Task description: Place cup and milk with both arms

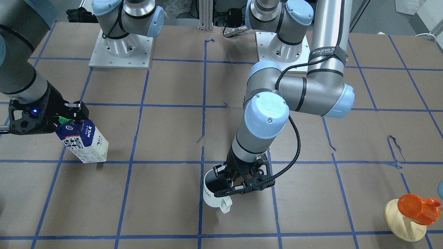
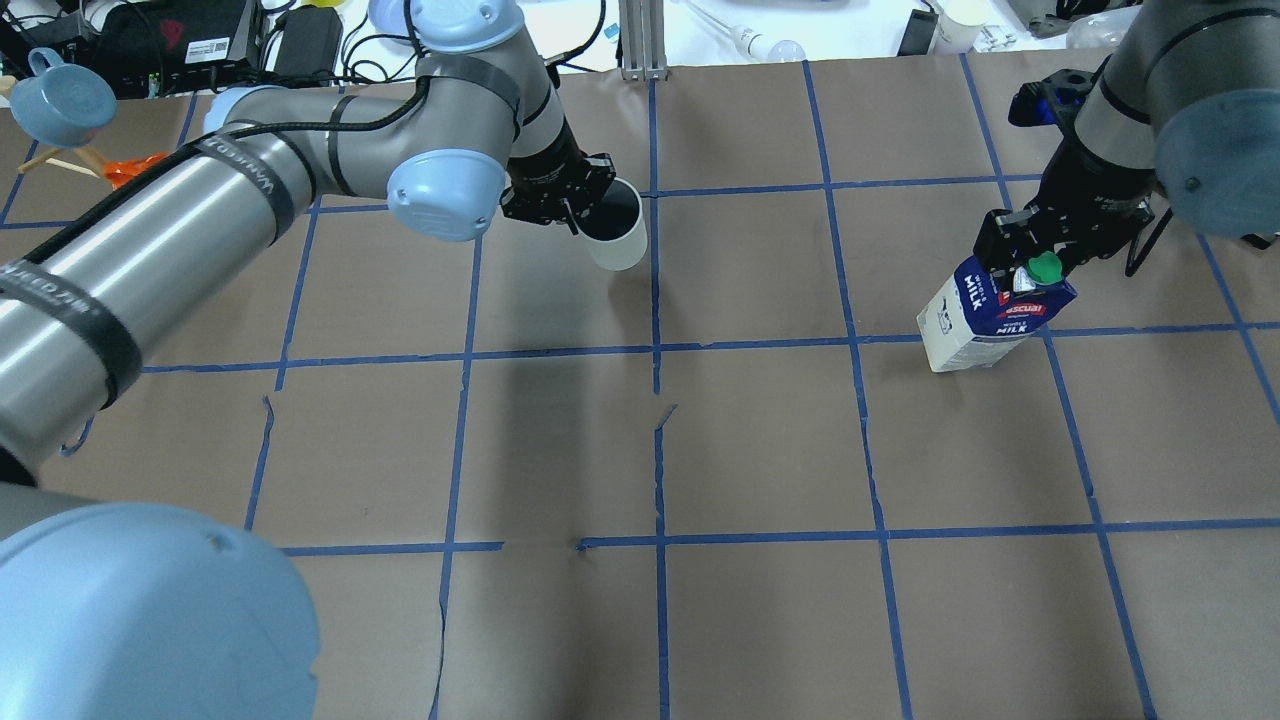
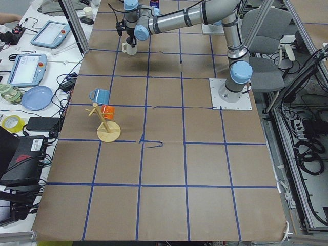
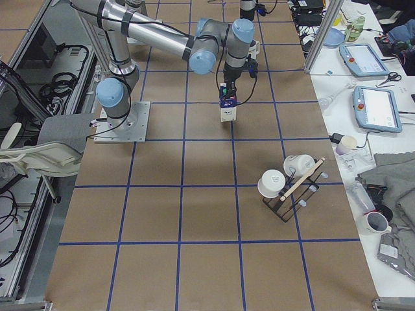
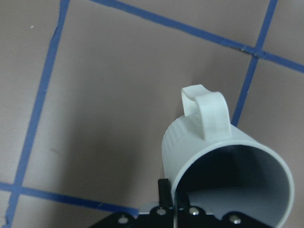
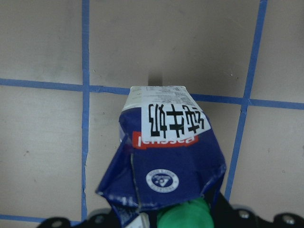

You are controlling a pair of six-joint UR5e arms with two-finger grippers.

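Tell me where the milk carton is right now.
In the overhead view the milk is on the right side, tilted, gripped at its top by the right end effector, with its base at a blue tape line.

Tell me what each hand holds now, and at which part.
The left hand holds the cup by its rim; the right hand holds the milk by its gable top.

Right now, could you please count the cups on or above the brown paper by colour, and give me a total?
White: 3, the cup in the left gripper and two white cups on the black rack
Blue: 1, a blue cup on the wooden stand
Orange: 1, an orange cup on that stand
Total: 5
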